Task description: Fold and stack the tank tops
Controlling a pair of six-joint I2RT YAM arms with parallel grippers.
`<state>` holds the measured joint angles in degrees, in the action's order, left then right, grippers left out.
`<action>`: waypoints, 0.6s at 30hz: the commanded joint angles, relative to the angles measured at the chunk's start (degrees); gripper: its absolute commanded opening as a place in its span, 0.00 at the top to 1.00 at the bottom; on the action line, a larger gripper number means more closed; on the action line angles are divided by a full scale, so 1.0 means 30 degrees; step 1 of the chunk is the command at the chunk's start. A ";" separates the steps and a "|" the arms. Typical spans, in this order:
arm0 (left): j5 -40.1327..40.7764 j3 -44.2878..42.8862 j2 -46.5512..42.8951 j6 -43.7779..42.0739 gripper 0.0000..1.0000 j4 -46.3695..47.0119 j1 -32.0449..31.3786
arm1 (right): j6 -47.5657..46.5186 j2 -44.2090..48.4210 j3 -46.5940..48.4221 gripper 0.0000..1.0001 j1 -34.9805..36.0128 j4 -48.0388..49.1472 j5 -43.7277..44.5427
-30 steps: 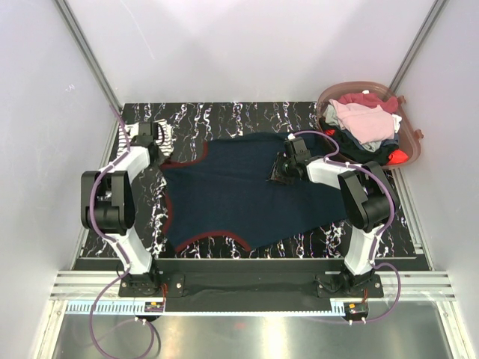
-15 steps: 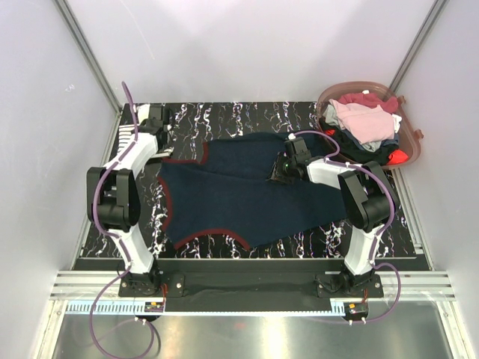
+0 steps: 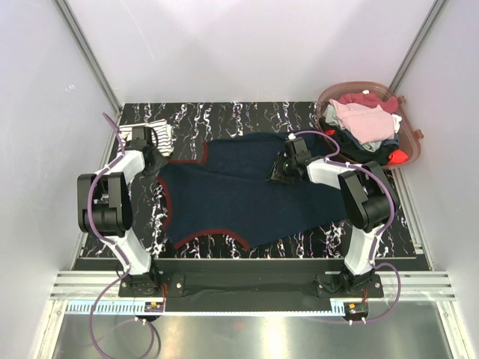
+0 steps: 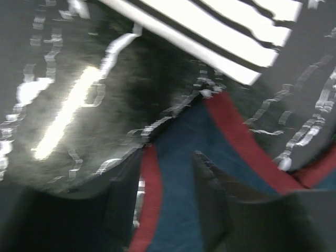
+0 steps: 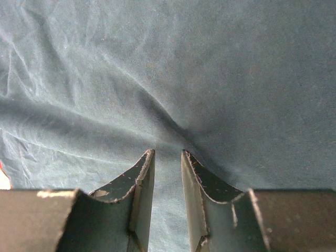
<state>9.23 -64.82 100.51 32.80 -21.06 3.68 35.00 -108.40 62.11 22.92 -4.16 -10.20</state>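
Observation:
The dark navy tank top (image 3: 239,202) lies spread flat across the black marbled table (image 3: 224,116), its red trim toward the left. My left gripper (image 3: 152,155) is low over its upper-left shoulder strap. In the blurred left wrist view my left gripper (image 4: 167,163) stands open, one finger on each side of the navy strap's left red trim (image 4: 247,152). The striped tank top (image 3: 162,134) lies folded just beyond it, also showing as the striped tank top (image 4: 220,31). My right gripper (image 3: 278,173) presses its tips on the navy cloth (image 5: 210,68); my right gripper (image 5: 167,152) has a narrow gap.
A pinkish basket (image 3: 409,120) heaped with other clothes (image 3: 363,120) stands at the back right corner of the table. White walls close in the left, back and right sides. Both arm bases sit at the near edge.
My left gripper rose toward the striped top, opened, then came back down over the navy top's shoulder strap. The right arm has stayed in place.

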 commanded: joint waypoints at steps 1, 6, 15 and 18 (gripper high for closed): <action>-0.1701 -0.0016 0.0304 0.0201 0.46 0.1366 -0.0173 | -0.0154 -0.0078 -0.0399 0.65 -0.0256 -0.0516 0.0615; -0.1264 0.0278 0.0627 0.0201 0.46 0.1220 -0.0173 | -0.0154 -0.0136 -0.0370 0.65 -0.0227 -0.0487 0.0586; -0.2433 -0.0222 0.2093 0.0405 0.61 0.0515 0.0939 | -0.0008 0.0010 -0.0574 0.66 -0.0169 -0.0341 0.0703; -0.2961 0.0072 0.2239 0.0464 0.78 0.1100 0.1641 | -0.0066 -0.0077 -0.0488 0.65 0.0239 -0.0311 0.0703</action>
<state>2.48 -65.14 105.45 33.95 -19.22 6.59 35.31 -108.38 61.80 22.96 -3.64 -10.20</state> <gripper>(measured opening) 0.263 0.348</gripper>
